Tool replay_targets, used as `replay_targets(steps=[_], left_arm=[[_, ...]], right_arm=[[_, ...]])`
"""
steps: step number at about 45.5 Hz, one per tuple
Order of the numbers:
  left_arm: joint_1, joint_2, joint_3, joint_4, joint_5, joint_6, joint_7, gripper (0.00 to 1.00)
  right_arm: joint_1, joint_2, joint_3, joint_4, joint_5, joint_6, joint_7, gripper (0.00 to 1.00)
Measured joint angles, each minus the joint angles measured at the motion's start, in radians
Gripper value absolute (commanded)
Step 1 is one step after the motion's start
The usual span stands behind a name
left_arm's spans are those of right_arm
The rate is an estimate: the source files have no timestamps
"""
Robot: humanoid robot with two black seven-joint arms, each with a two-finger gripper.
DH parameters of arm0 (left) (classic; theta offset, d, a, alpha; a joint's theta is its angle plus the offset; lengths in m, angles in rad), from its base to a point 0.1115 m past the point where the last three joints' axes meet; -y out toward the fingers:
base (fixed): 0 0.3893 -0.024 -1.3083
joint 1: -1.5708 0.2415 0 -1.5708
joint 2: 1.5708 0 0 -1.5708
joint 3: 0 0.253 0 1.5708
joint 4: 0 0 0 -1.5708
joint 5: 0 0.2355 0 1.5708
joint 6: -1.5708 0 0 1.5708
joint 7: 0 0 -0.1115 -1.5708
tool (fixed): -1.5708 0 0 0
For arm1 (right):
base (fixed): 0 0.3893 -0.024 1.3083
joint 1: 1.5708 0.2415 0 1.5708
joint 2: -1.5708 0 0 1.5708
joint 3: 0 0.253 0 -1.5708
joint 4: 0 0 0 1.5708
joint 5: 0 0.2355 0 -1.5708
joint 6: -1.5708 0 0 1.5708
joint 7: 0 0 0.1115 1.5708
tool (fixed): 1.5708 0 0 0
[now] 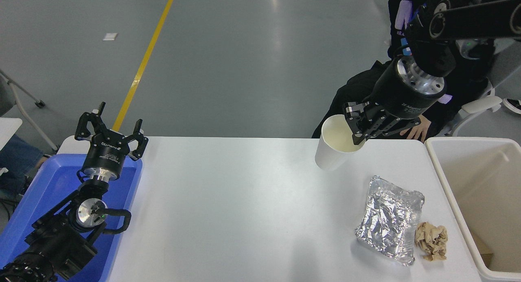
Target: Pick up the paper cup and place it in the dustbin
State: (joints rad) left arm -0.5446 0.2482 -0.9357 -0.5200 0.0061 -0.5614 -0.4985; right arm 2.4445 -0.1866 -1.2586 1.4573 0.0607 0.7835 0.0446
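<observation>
Clamped on the rolled rim of the small tapered white paper cup (334, 145), the jaws of the black right gripper (358, 135) had one finger inside the cream-yellowish interior and the other outside the wall. That cup hung tilted below and to the left of the jaws, lifted clear of the white table (244, 208), over the table's far edge. Off to the right of the jaws and lower stood the large rectangular cream-beige plastic dustbin (452, 200) with its thick rounded rim, well apart from the cup. Below the jaws, nearer the camera, a crumpled silver foil pouch (388, 219) lay flat on the table, and just beside it on the right sat a crumpled brown paper ball (431, 240). Behind the gripper body, a seated person in dark clothing (366, 86) showed at the far side, one hand (415, 131) visible just right of the jaws. Far to the left of the jaws, the black left gripper (110, 133) was parked with its fingers spread wide, holding nothing, over a blue plastic tray (40, 196).
</observation>
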Motion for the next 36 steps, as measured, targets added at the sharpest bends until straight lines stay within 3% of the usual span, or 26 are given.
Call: replay_targets(steps=[14,27,36], left_arm=[[0.002,0.0,0.0,0.001,0.0,0.0,0.0,0.98],[0.003,0.0,-0.001,0.001,-0.001,0.001,-0.002,0.98],[0.003,0.0,-0.002,0.001,-0.001,0.002,-0.003,0.98]], right_arm=[[0.067,-0.04,-0.067,0.023,0.0,0.001,-0.002,0.0],[0.071,-0.17,-0.219,-0.001,-0.018,0.002,-0.004,0.0],[0.021,-0.332,-0.33,-0.073,-0.051,0.002,-0.004,0.0]])
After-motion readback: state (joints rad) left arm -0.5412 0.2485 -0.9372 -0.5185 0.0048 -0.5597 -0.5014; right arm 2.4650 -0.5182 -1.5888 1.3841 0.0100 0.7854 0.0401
